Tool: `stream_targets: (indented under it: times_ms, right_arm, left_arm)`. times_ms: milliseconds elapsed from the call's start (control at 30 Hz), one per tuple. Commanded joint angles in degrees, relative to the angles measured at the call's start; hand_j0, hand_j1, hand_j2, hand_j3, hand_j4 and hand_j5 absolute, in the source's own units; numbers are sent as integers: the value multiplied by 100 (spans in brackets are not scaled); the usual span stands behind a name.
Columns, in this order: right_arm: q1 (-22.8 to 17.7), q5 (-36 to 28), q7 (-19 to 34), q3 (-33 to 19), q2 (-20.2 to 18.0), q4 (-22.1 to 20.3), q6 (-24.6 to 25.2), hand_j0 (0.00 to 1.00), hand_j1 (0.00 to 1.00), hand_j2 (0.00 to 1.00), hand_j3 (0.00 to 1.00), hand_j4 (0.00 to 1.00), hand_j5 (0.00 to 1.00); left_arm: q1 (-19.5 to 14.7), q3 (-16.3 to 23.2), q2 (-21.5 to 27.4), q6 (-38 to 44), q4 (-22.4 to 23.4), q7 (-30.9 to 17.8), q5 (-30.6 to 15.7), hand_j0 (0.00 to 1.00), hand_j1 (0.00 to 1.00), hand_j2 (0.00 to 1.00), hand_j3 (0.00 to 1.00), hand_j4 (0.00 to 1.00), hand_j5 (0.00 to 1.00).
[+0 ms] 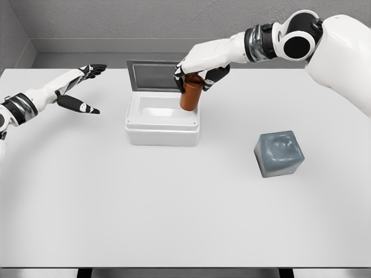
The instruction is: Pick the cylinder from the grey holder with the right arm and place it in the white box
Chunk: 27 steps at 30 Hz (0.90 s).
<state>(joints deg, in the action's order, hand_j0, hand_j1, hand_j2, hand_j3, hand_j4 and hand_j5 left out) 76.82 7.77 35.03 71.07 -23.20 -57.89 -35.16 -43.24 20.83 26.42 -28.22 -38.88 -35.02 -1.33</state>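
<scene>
My right hand (199,74) is shut on a brown cylinder (191,93) and holds it nearly upright over the right part of the white box (162,132). The cylinder's lower end hangs at about the box's rim, above the hollow inside. The box stands open with its grey lid (152,76) tilted up behind it. A grey holder (279,153) sits alone on the table to the right, its top recess bare. My left hand (81,87) hovers open over the table's far left, fingers spread.
The white table (174,214) runs wide in front of the box and holder. A grey wall rises behind the table's back edge.
</scene>
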Motion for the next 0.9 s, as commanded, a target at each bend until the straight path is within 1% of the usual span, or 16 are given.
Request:
stream_targets:
  times_ms: [0, 100, 200, 267, 300, 333, 400, 467, 500, 533, 567, 633, 667, 767, 800, 867]
  right_arm:
    - [0, -3, -3, -14, -9, -3, 16, 61, 61, 61, 61, 61, 61]
    - [0, 23, -3, -14, 9, -3, 16, 74, 74, 74, 74, 74, 74]
    - [0, 102, -3, -23, 26, -3, 16, 77, 77, 77, 77, 77, 77]
    - [-9, 120, -3, -31, 26, -3, 16, 81, 81, 81, 81, 81, 81]
    - [-9, 129, -3, -31, 35, -3, 16, 84, 84, 84, 84, 84, 84]
    - [-9, 129, -3, -31, 35, -12, 16, 84, 84, 84, 84, 84, 84]
    - [0, 129, -3, -31, 26, -29, 16, 89, 89, 89, 89, 89, 89]
    - [18, 120, -3, -67, -9, -64, 16, 100, 100, 100, 100, 100, 100]
    - [88, 129, -3, -75, -27, -100, 16, 100, 100, 100, 100, 100, 100]
    - [114, 120, -3, -93, -44, -248, 16, 100, 100, 100, 100, 100, 100]
    - [114, 120, -3, -207, -88, -512, 16, 100, 100, 100, 100, 100, 100]
    - [114, 120, -3, -242, -220, -618, 16, 100, 100, 100, 100, 100, 100]
    - [114, 120, -3, -251, -273, -785, 16, 100, 100, 100, 100, 100, 100]
    - [106, 120, -3, -251, -325, -829, 16, 100, 100, 100, 100, 100, 100]
    - [114, 102, -3, -260, -483, -952, 16, 100, 100, 100, 100, 100, 100]
    - [158, 50, -3, -269, -914, -1224, 16, 100, 100, 100, 100, 100, 100]
  left_arm:
    - [0, -9, 3, 10, -5, 2, -42, 100, 100, 100, 100, 100, 100]
    - [0, -9, 3, 10, -5, 2, -42, 100, 100, 100, 100, 100, 100]
    - [0, -9, 3, 10, 3, 2, -42, 100, 100, 100, 100, 100, 100]
    - [0, -9, 3, 10, -5, 2, -42, 100, 100, 100, 100, 100, 100]
    - [0, -9, 3, 10, -5, 2, -42, 100, 100, 100, 100, 100, 100]
    - [0, -9, 3, 10, -5, 2, -42, 100, 100, 100, 100, 100, 100]
    - [0, -9, 3, 10, -5, 2, -42, 100, 100, 100, 100, 100, 100]
    - [0, -9, 3, 10, -5, 2, -42, 100, 100, 100, 100, 100, 100]
    - [0, -9, 3, 10, -5, 2, -42, 100, 100, 100, 100, 100, 100]
    - [0, -9, 3, 10, -5, 2, -42, 100, 100, 100, 100, 100, 100]
    - [-9, -9, 3, 10, -5, 2, -42, 100, 100, 100, 100, 100, 100]
    - [-9, -9, 3, 10, 3, 2, -42, 100, 100, 100, 100, 100, 100]
    - [-9, -9, 3, 10, -5, 2, -42, 100, 100, 100, 100, 100, 100]
    - [9, -9, 3, 1, -5, 2, -42, 100, 100, 100, 100, 100, 100]
    - [17, -9, 3, 1, -5, 2, -42, 100, 100, 100, 100, 100, 100]
    - [0, 9, 3, 1, 12, 2, -42, 100, 100, 100, 100, 100, 100]
